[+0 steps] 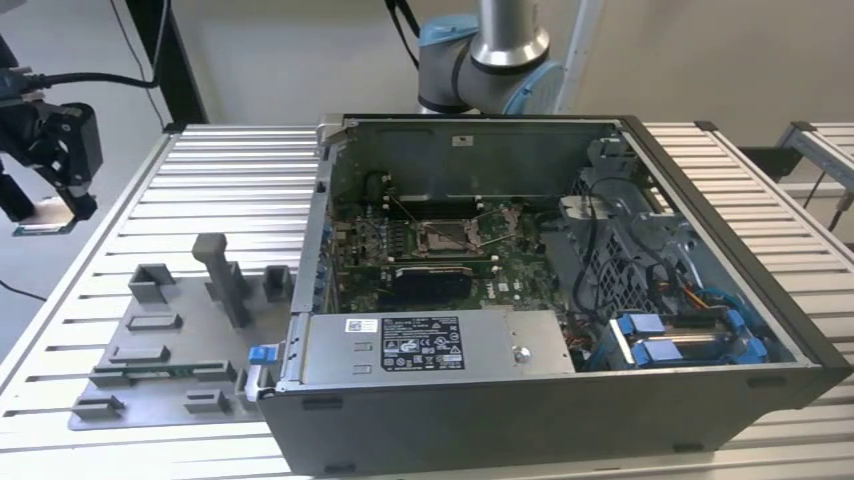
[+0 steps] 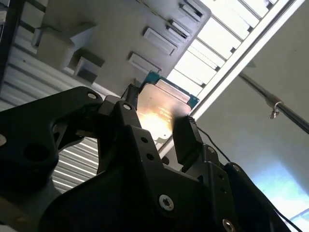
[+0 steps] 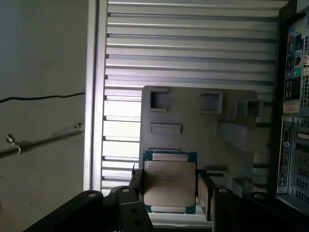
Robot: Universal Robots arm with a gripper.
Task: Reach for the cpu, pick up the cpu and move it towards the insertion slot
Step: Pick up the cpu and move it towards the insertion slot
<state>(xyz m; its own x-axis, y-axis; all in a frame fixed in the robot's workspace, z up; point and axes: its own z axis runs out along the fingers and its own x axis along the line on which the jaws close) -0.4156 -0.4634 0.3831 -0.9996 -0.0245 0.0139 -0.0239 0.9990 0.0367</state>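
Note:
My gripper [image 1: 51, 205] hangs at the exterior view's far left, past the table's edge and well above it. It is shut on the cpu [image 1: 43, 222], which shows there as a thin tan plate. In both wrist views the cpu [image 3: 170, 186] [image 2: 161, 108] has a silvery top face on a green-blue base, clamped by its two sides between the black fingers [image 3: 204, 191] [image 2: 185, 130]. The insertion slot [image 1: 447, 237], a small square socket with a shiny metal frame, lies in the green motherboard inside the open computer case, far to the exterior view's right of the gripper.
A grey fixture plate [image 1: 167, 345] with several upright blocks lies on the ribbed metal table [image 1: 214, 190], between the gripper and the case. The case's walls [image 1: 534, 410] rise around the motherboard, with a power supply [image 1: 427, 345] and cables [image 1: 667, 300] inside. The arm's base [image 1: 487, 60] stands behind it.

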